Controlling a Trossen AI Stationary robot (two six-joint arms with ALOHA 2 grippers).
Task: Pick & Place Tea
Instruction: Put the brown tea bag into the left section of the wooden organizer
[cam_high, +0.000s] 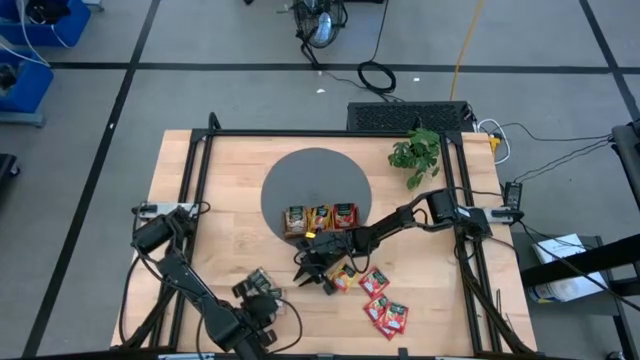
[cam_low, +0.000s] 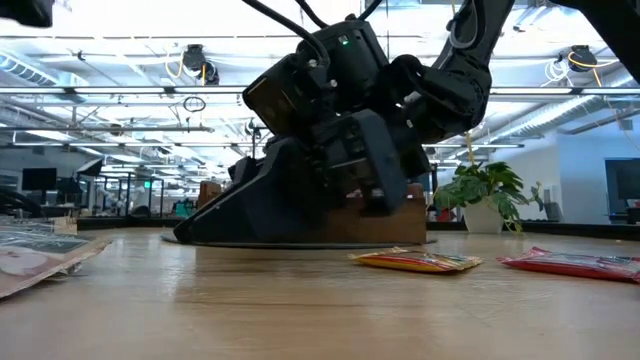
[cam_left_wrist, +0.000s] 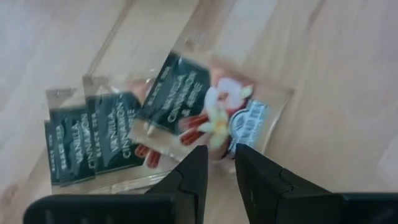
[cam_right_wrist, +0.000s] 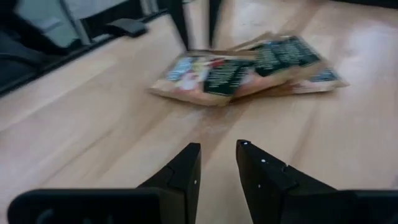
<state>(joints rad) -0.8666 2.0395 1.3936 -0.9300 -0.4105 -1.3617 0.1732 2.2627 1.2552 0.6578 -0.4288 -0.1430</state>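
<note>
My right end effector (cam_high: 322, 268) hangs low over the pale wooden surface (cam_high: 200, 180), just off the 6 o'clock edge of the round grey mat (cam_high: 315, 170); its fingers (cam_right_wrist: 186, 171) are slightly parted and hold nothing. My left end effector (cam_high: 258, 305) moves near the 7 o'clock edge of the surface, fingers narrowly apart and empty, over the dark green flat tea sachets (cam_left_wrist: 180, 99). An orange-yellow sachet (cam_low: 415, 261) lies beside my right end effector, with red sachets (cam_high: 385, 312) toward 5 o'clock. The brown wooden three-compartment tray (cam_high: 320, 218) on the mat carries sachets too.
</note>
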